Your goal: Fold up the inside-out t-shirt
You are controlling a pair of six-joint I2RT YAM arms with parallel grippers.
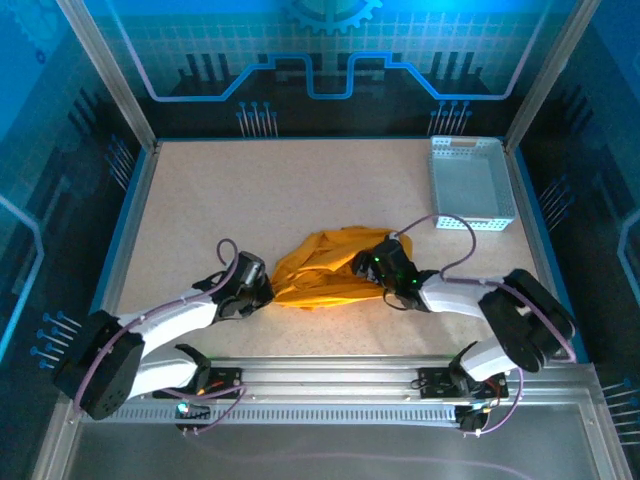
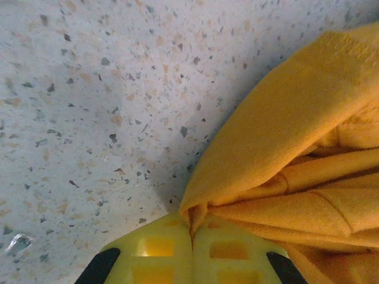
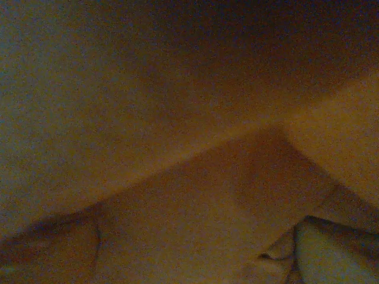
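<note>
step: likely spreading out the bunched orange-yellow thin-fabric t-shirt (image 1: pixel 320 268), lying near-left of the pale perforated plastic basket (image 1: pixel 505 195) | left gripper (image 2: pixel 192 231): clamped on a cloth edge | right gripper (image 1: pixel 380 265): buried in cloth, opening wide | next: probably grip an opposite edge and pull flat

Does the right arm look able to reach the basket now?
Probably yes: the basket stands on its side of the table, and nothing lies between it and the right gripper at the shirt.

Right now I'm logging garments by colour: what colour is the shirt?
The shirt is plain orange-yellow, no print visible; the left wrist view shows it best.
</note>
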